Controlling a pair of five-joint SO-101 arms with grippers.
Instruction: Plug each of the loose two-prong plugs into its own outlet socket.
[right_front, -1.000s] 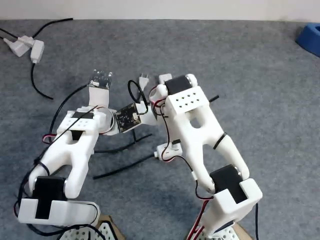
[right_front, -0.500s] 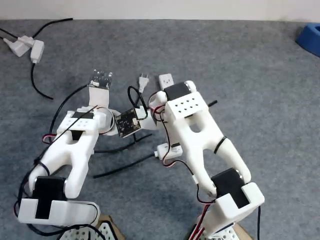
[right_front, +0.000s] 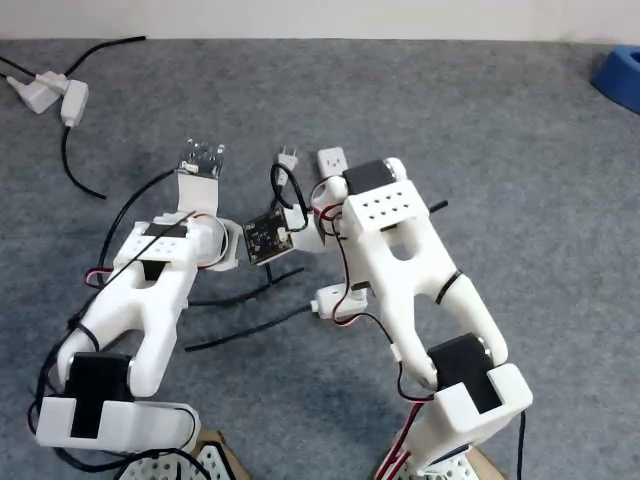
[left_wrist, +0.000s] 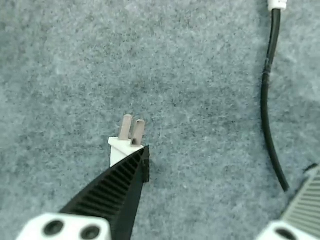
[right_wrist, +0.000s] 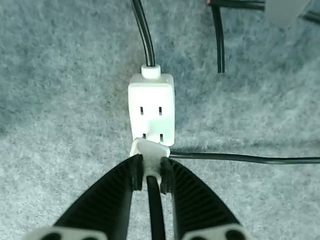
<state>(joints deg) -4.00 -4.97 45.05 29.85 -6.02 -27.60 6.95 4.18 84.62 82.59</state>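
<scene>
Right claw (right_wrist: 150, 172) and left claw (right_front: 201, 155) hang over grey carpet-covered counter (right_front: 520, 150). White square plastic outlet block (right_wrist: 151, 107) lies by right claw, which pinches small white two-prong plug (right_wrist: 150, 150) at its lower sockets. Left claw spread, black finger (left_wrist: 120, 190) touching second white plug (left_wrist: 119, 149), prongs bare.

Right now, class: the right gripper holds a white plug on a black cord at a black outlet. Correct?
No. The outlet is white, as the right wrist view shows. The right gripper does hold a white plug on a black cord at it.
</scene>
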